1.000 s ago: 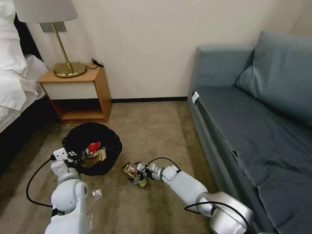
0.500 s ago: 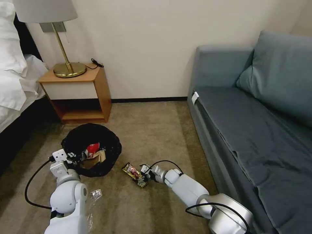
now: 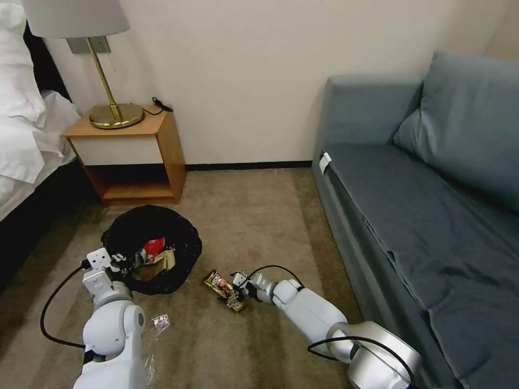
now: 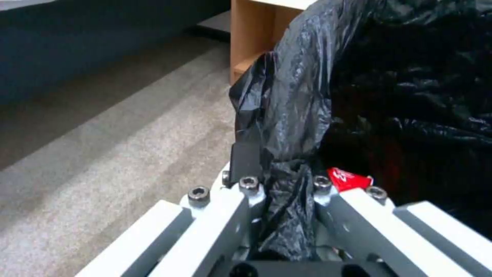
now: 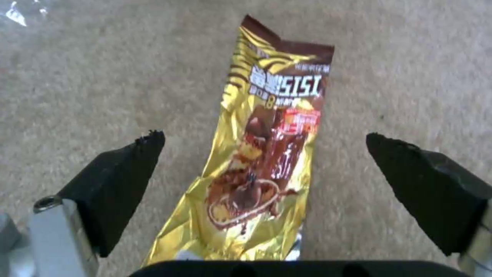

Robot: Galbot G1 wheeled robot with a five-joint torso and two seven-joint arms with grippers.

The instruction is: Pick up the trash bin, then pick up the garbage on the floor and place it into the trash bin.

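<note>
While right claw gapes wide, gold wrapper flat btwn fingers, left claw clamps bin liner.

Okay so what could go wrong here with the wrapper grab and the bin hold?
The gold snack wrapper lies flat on the carpet between the open fingers of the right gripper, so they may slide over the thin foil or pinch carpet instead. The left gripper is clamped only on the black bag at the rim of the trash bin, so the liner could stretch, tear or slip off.
</note>
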